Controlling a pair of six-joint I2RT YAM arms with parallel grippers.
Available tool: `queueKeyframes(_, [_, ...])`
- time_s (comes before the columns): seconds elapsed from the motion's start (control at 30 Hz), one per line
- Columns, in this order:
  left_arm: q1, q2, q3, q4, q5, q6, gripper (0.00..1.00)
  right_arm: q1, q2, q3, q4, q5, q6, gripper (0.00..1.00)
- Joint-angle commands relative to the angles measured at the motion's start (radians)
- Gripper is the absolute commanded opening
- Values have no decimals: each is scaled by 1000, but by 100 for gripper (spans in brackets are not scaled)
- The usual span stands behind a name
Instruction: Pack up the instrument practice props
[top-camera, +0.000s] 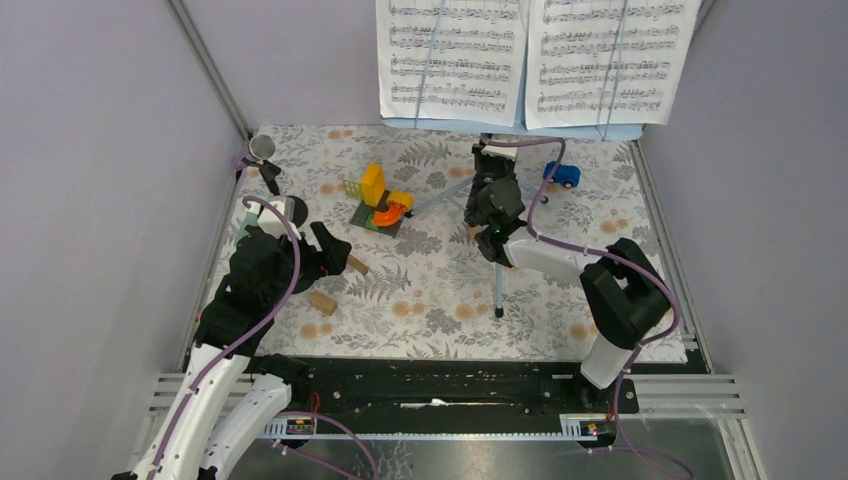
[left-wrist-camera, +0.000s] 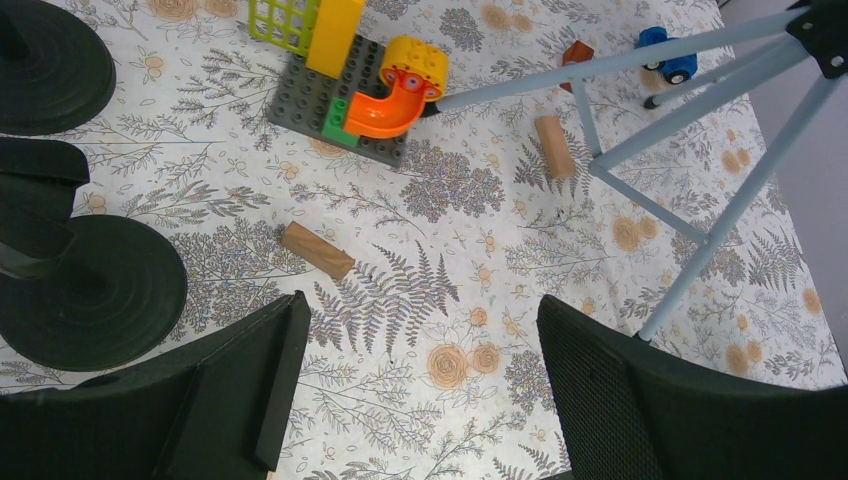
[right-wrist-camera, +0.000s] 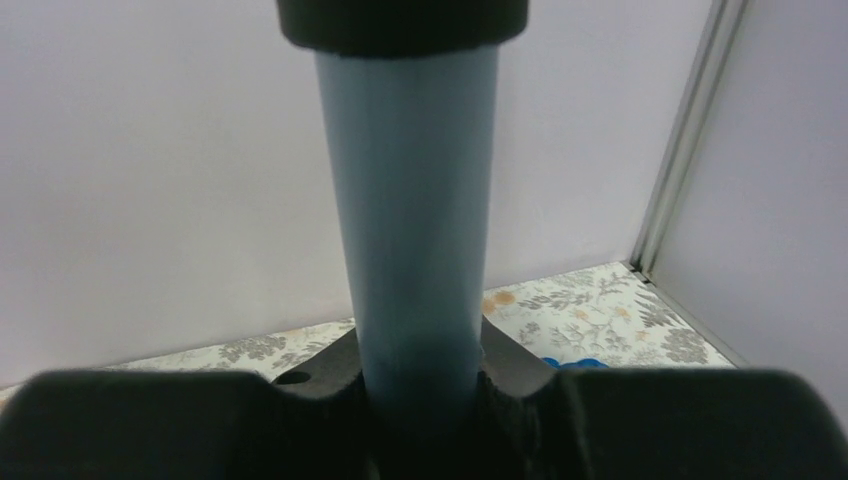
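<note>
The pale blue music stand on tripod legs (left-wrist-camera: 700, 130) is upright on the far half of the table. Its round pale blue pole (right-wrist-camera: 420, 250) runs straight up between the fingers of the right gripper (top-camera: 490, 195), which are clamped on it from both sides just below a black collar (right-wrist-camera: 400, 20). Above and beyond that gripper, two white sheet-music pages (top-camera: 452, 60) rest side by side on the stand's rack. One tripod leg reaches back alongside the gripper's own arm, and another stretches off to its left. The left gripper (left-wrist-camera: 418, 340) hovers over the floral tablecloth (left-wrist-camera: 440, 250), its two black fingers (left-wrist-camera: 250, 380) spread wide apart with nothing between them. Just left of those fingers sit two black round-based mic holders (left-wrist-camera: 90, 290), one beyond the other. In the overhead view a toy microphone with a grey head and purple handle (top-camera: 262, 150) stands in a holder farther off on that same side. Close ahead of the open fingers lies a short brown wooden cylinder block (left-wrist-camera: 315, 250). Beyond it is a toy brick build of yellow, orange and green pieces on a dark grey plate (left-wrist-camera: 350, 90), and one tripod leg ends right at it. A second brown wooden block (left-wrist-camera: 553, 147) lies ahead and to the right, among the tripod legs, and a small blue toy car (left-wrist-camera: 665, 55) sits past them.
</note>
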Motion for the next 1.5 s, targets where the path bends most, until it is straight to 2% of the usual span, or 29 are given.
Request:
queueKeyframes(0.0, [5,5,-5,43,-11,5,89,60,109,134,218,-94,101,0])
queueKeyframes(0.3, [5,8,-4,40,-11,5,90,89,225,221,232,-21,117,0])
queueKeyframes(0.37, [5,8,-3,41,-32,3,92,90,212,197,259,-9,97,8])
queueKeyframes(0.53, [5,8,-4,41,-42,2,98,90,108,58,282,-31,85,47])
queueKeyframes(0.6, [5,9,-4,41,-44,2,99,90,35,-37,280,-62,101,58])
queueKeyframes(0.83, [6,16,-2,41,-47,2,99,89,-195,-257,155,-225,227,76])
queueKeyframes(1.0, [7,10,-1,34,-65,-1,99,89,-422,-409,-87,-390,379,79])
queueKeyframes(1.07, [6,7,0,34,-69,-2,99,89,-529,-451,-235,-432,442,80])
queueKeyframes(1.13, [6,5,5,30,-68,-3,99,89,-640,-461,-456,-486,513,84])
queueKeyframes(1.17, [7,3,11,21,-70,-3,99,90,-691,-449,-629,-510,548,86])
queueKeyframes(1.27, [6,-4,41,-2,-68,-9,99,89,-796,-368,-1039,-500,702,88])
queueKeyframes(1.4, [5,38,157,-99,-56,-41,99,90,-843,-231,-1510,-519,833,92])
queueKeyframes(1.47, [6,84,228,-170,-38,-49,99,90,-842,-187,-1673,-553,888,99])
